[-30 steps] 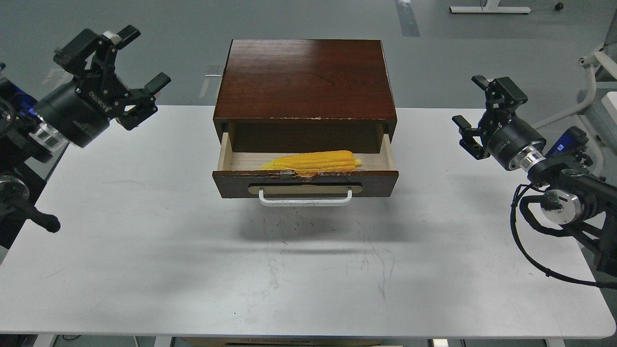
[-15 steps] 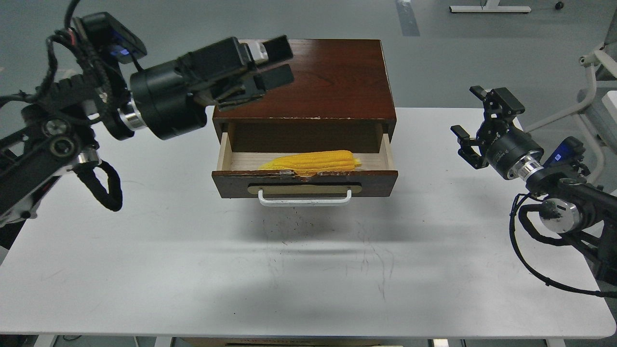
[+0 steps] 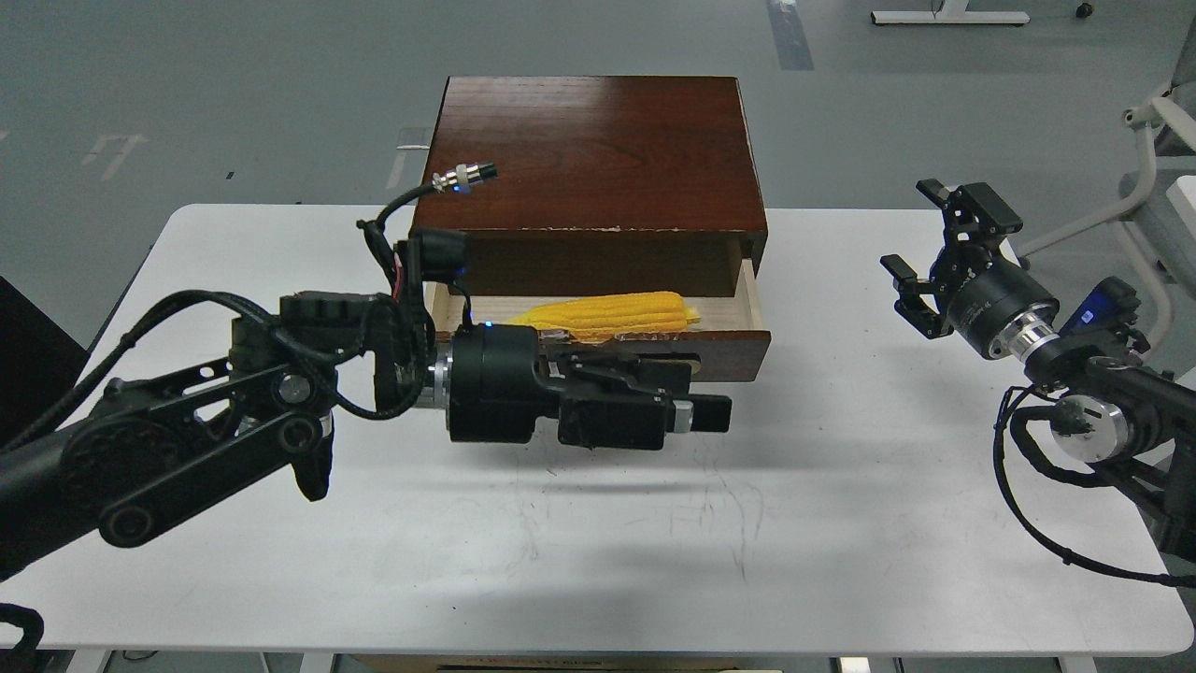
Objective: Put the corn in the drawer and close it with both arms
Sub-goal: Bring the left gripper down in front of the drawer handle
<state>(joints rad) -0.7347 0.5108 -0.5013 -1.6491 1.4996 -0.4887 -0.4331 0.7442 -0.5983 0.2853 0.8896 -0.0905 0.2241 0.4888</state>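
The drawer (image 3: 740, 344) stands pulled out of the dark wooden cabinet (image 3: 589, 150). The yellow corn (image 3: 612, 312) lies lengthwise inside it on the pale wood floor. My left arm reaches in low from the left, and its gripper (image 3: 696, 409) lies across the drawer front, pointing right and hiding the white handle and most of the front. Its fingers are seen side-on and dark, so I cannot tell them apart. My right gripper (image 3: 934, 241) is open and empty, held above the table to the right of the cabinet, well apart from it.
The white table (image 3: 598, 542) carries only the cabinet. A cable connector (image 3: 467, 175) from my left arm sticks up in front of the cabinet's left corner. A white chair frame (image 3: 1154, 112) stands off the table at far right.
My left arm has swung from high over the cabinet's left corner down and right, now lying across the drawer front. The right gripper has barely moved. Drawer and corn are unmoved.
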